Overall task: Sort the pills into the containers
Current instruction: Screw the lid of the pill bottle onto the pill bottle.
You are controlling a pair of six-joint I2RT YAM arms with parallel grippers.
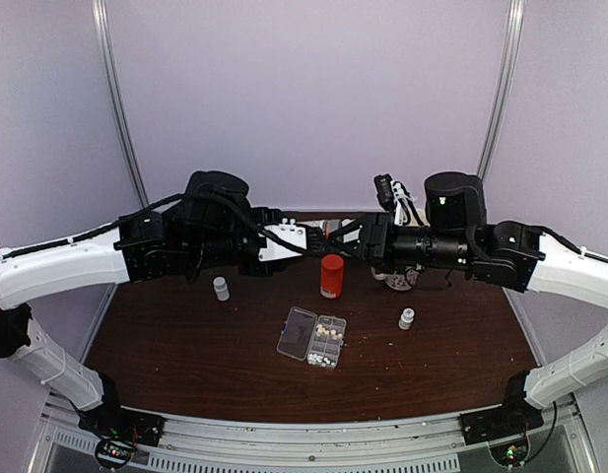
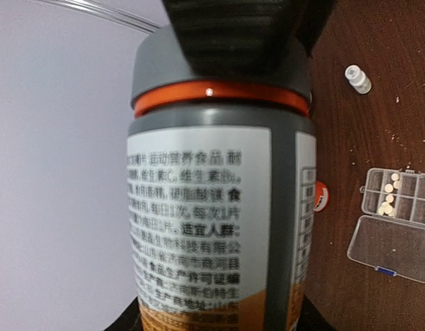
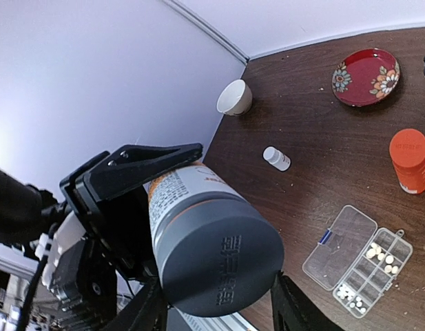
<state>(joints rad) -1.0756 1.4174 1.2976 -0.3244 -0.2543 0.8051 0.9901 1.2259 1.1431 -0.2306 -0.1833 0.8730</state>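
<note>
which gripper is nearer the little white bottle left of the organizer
Left. The left gripper, holding the big bottle, is raised just right of and behind the white bottle; the right gripper, on its cap, is farther right, past the orange bottle.

A robotics lab test booth: plain pale walls (image 1: 304, 89) framed by metal poles (image 1: 121, 108) enclose a dark wooden bench (image 1: 185, 355), with a left arm (image 1: 57, 266) and a right arm (image 1: 579, 271) mounted on a metal rail (image 1: 313, 434) along its near edge.
</note>
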